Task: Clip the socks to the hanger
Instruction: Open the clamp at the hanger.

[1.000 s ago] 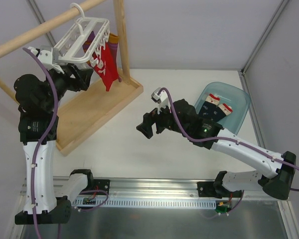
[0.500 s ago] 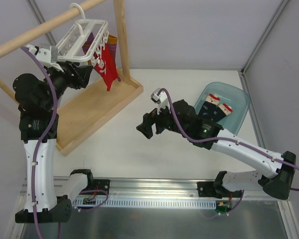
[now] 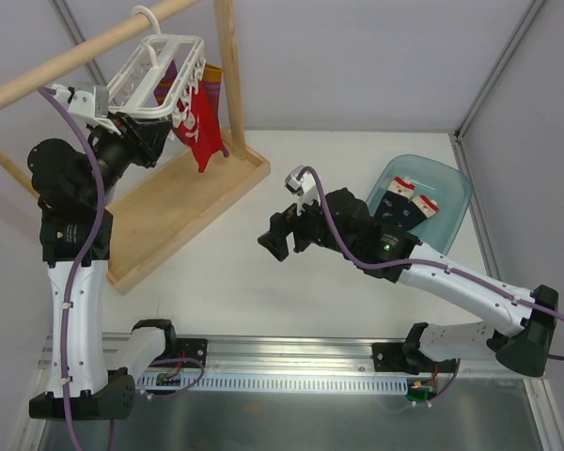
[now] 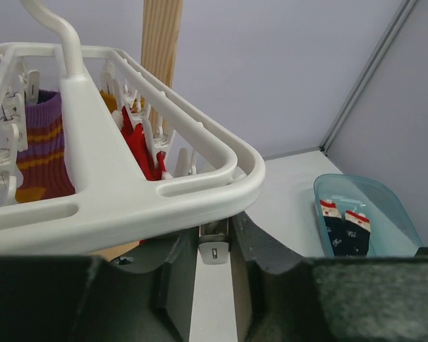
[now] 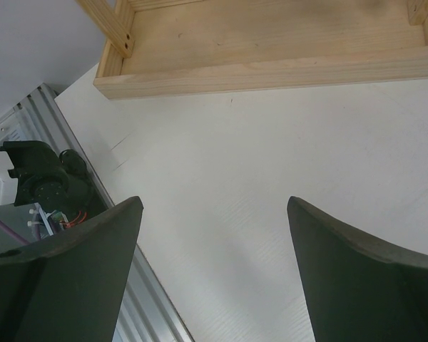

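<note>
Starting left: left gripper [image 3: 143,133] sits raised at the near corner of the hanger [image 3: 160,66], right under its rim. In the wrist view the fingers are nearly together, pinched on a thin white plastic piece with a small metal part, directly below the hanger's rounded corner. It looks like one of the hanger's own clips, but I can't confirm that. So it's a closed grip on the hanger.

Hanger hooks over the wooden rod [image 3: 85,52] and sits tilted, near side lower. A red sock [image 3: 199,127] dangles from clips on its right side. A purple-orange striped sock [image 4: 43,146] is clipped on the far left side in the wrist view.

Below it is the wooden base [image 3: 183,202] of the rod frame, resting on the table [image 3: 263,301].

Mid-table: right gripper [image 3: 274,237] hovers above bare table surface, pointing left toward the base. Jaws are spread wide with nothing between them. Its wrist camera shows only table and the base's edge through the gap.

Far right: the socks [image 3: 406,202] lie side by side in a teal tub [image 3: 454,178], red-and-white cuffs toward the far right. The right arm's forearm crosses the tub's near-left edge. The socks are well apart from the hanger, and neither gripper touches them.
</note>
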You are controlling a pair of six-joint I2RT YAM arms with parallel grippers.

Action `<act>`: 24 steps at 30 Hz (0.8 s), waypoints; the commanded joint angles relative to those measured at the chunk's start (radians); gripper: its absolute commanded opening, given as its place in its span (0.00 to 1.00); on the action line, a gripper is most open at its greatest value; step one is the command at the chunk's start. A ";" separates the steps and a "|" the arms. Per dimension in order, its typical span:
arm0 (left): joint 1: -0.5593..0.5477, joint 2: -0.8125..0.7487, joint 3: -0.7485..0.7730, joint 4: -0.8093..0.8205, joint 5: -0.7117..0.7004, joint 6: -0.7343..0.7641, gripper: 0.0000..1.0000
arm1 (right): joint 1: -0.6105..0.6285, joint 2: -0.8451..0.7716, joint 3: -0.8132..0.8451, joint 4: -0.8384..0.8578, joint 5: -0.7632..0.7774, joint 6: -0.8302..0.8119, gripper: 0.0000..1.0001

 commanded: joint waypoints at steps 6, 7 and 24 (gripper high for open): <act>0.009 -0.056 -0.038 0.073 -0.060 -0.204 0.15 | 0.030 0.023 0.118 0.035 0.009 -0.064 0.87; 0.009 -0.062 -0.046 0.067 -0.072 -0.225 0.15 | 0.034 0.032 0.134 0.045 0.010 -0.106 0.87; 0.009 -0.122 -0.116 -0.031 -0.075 -0.649 0.13 | 0.048 0.372 0.571 0.410 -0.112 -0.378 0.80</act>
